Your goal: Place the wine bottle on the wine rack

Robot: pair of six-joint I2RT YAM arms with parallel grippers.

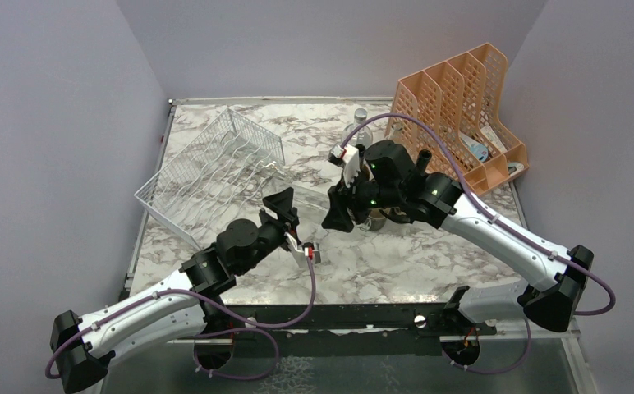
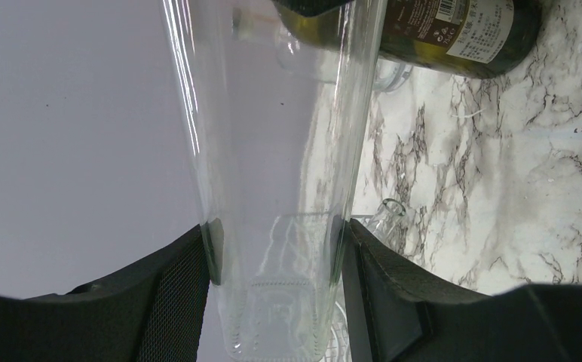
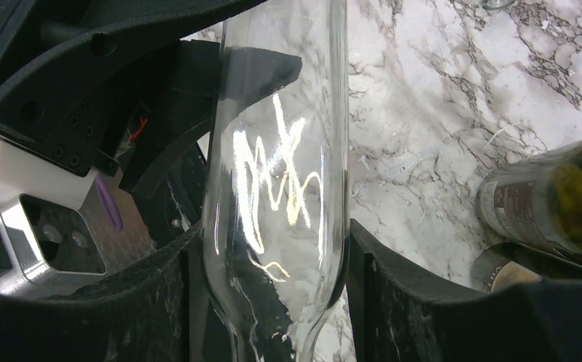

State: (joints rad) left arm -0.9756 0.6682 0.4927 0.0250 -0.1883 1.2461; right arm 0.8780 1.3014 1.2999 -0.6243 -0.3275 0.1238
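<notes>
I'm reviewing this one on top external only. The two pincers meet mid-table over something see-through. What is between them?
Observer: In the left wrist view, the left pincer is shut on a clear glass bottle, with a finger against each side near its base.
Operator: And the right one?
Observer: The right wrist view shows the right pincer shut on the same bottle, near where it narrows.
Operator: Is anything hidden under the right arm?
Observer: Yes. A dark green labelled bottle rests on the marble tabletop close to that pincer.
</notes>
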